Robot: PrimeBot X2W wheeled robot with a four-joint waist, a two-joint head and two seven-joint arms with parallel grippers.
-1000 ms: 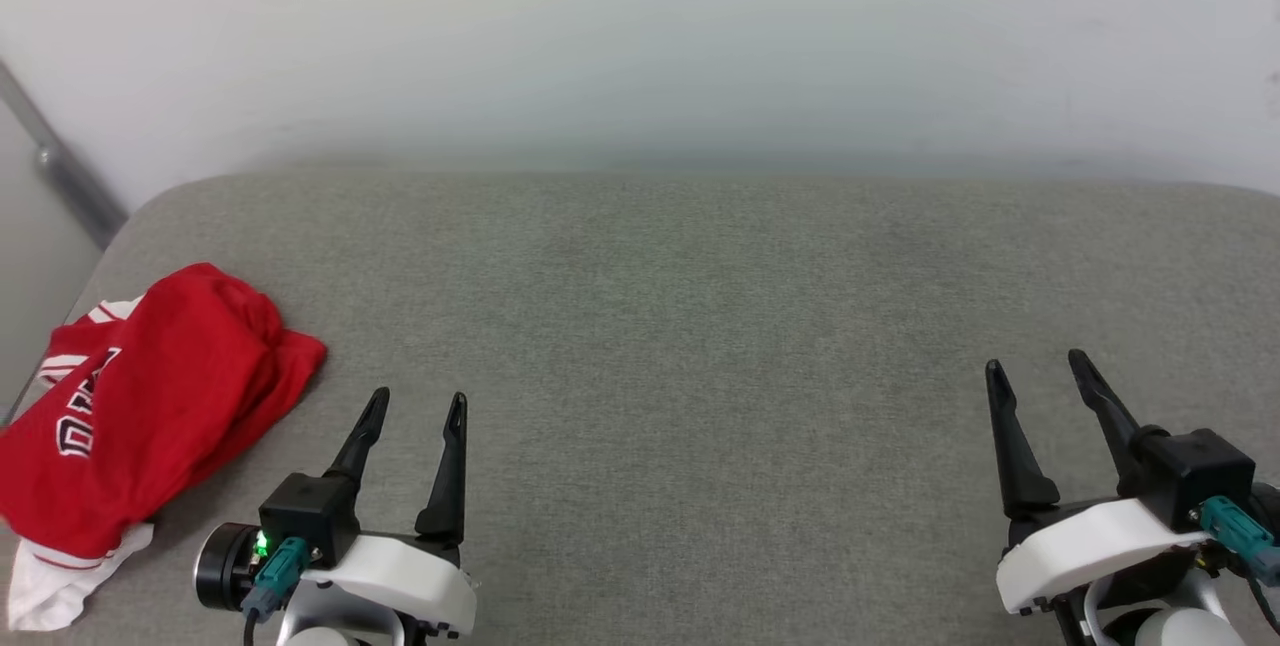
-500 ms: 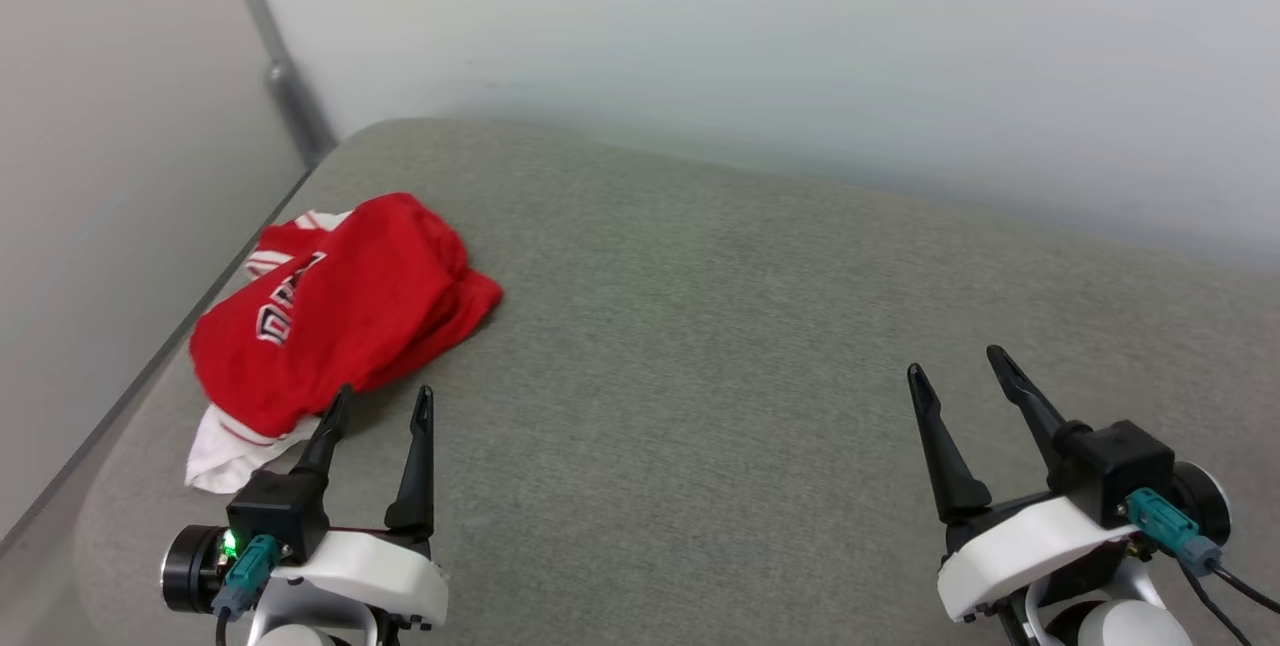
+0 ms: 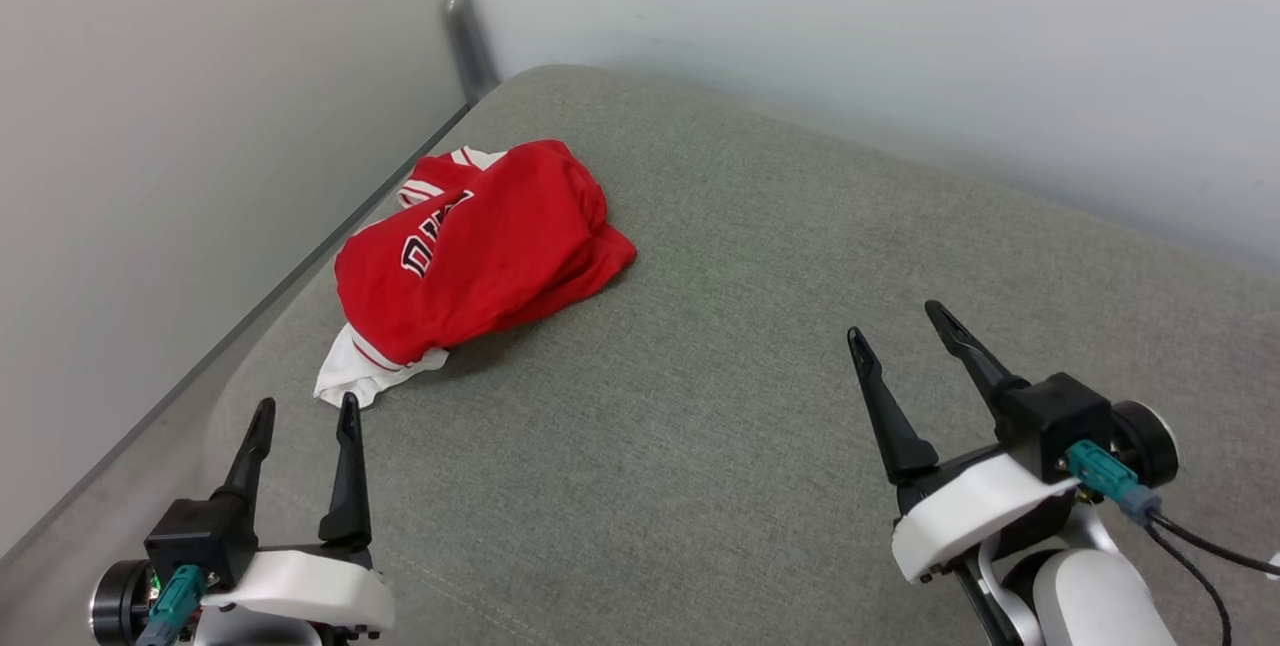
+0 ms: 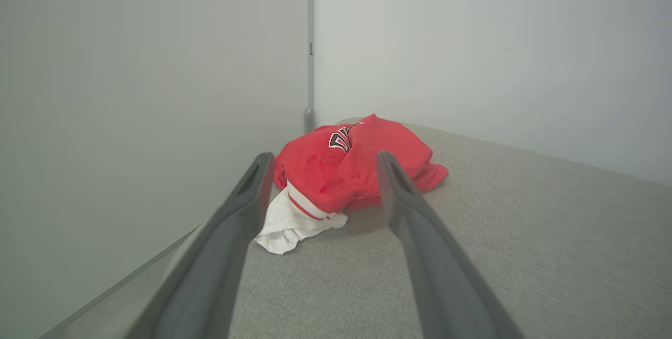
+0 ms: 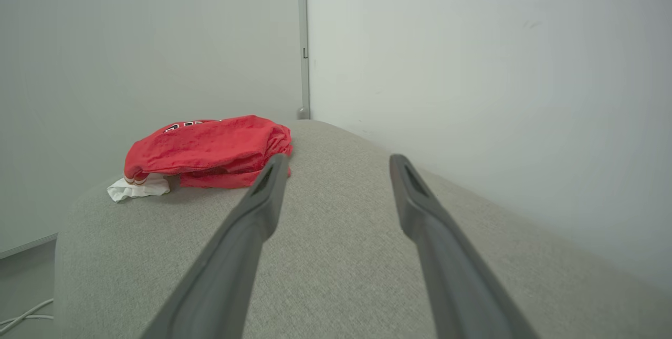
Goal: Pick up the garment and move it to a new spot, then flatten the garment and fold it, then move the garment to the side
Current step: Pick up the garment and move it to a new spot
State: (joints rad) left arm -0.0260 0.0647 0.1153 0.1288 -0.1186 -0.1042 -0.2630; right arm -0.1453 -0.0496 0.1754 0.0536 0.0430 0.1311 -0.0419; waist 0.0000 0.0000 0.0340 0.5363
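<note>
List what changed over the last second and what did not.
The head view swung to the robot's left, so the garment sits nearer mid-picture and a wall corner shows; the camera moved, not the garment. Nothing was taken hold of or let go. Unchanged: the garment lies crumpled on the grey cushion; left claw and right claw are open, empty, short of it.
</note>
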